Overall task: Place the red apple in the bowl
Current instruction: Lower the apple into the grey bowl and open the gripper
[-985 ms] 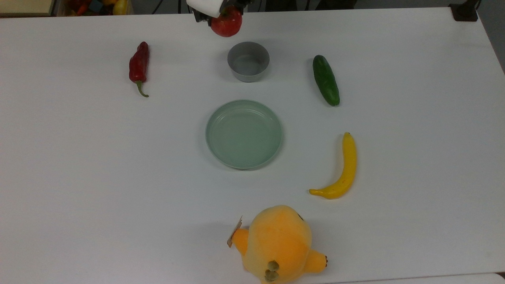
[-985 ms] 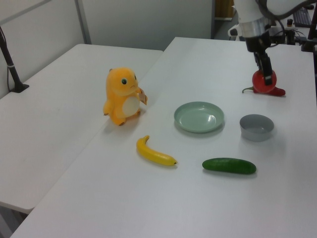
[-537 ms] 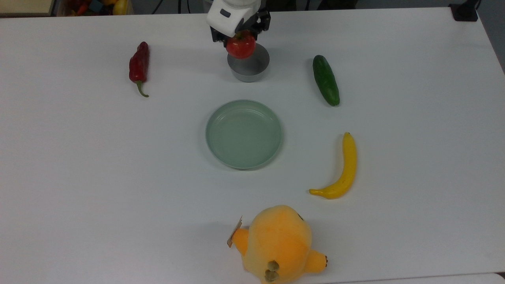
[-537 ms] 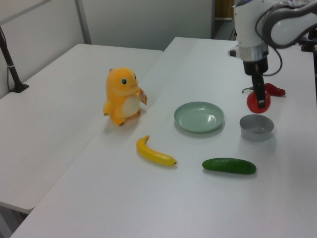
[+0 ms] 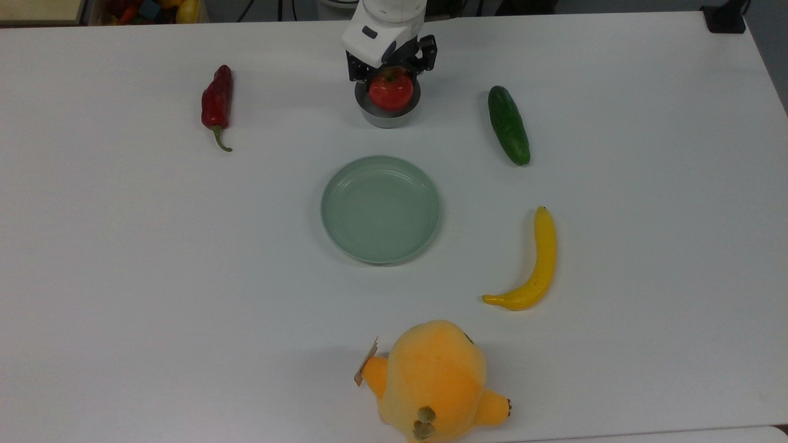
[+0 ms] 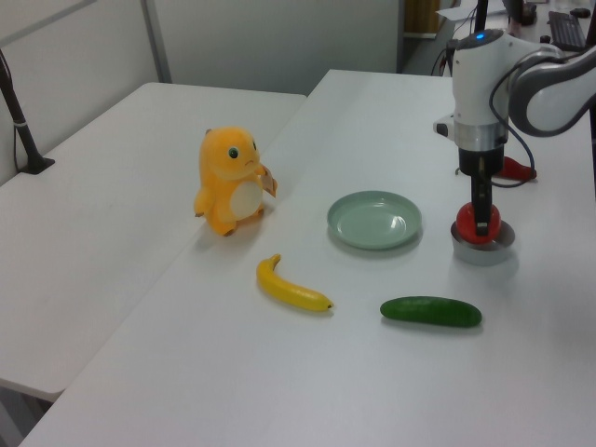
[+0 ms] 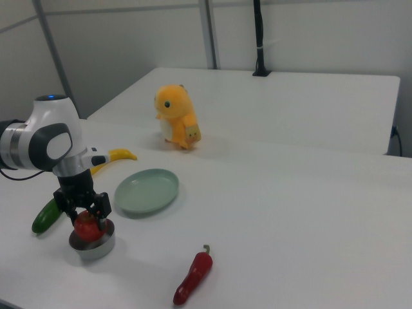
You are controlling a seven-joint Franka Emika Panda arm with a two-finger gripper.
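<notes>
Red against the white table (image 5: 123, 246), a chili pepper (image 5: 217, 101) lies at the far left of the top view, well apart from the action. Moving right, the gripper (image 5: 391, 86) of the Franka arm hangs directly over the bowl (image 5: 386, 117), its fingers clenched on the red apple (image 5: 390, 91), one on each side. In the left view the red apple (image 6: 477, 223) sits at the mouth of the bowl (image 6: 482, 246), its lower part below the rim and its upper half above; whether it rests on the bottom cannot be told. The right view shows the same: the red apple (image 7: 86, 226) pinched between dark fingers (image 7: 102, 207) over the bowl (image 7: 94, 246).

Nearer the camera in the top view lies a pale green plate (image 5: 380, 209), and near the bottom edge a plush toy (image 5: 431, 381). Further right are a cucumber (image 5: 508, 125) and a banana (image 5: 530, 264), both well apart from the bowl.

The step in hand appears to be the release. The bowl is barely wider than the fruit, so the apple should stay centred and be lowered until it is seated. The fingers should then part only enough to free it without pushing the rim, and the arm should lift straight up, since a sideways pull could drag or tip the bowl.
</notes>
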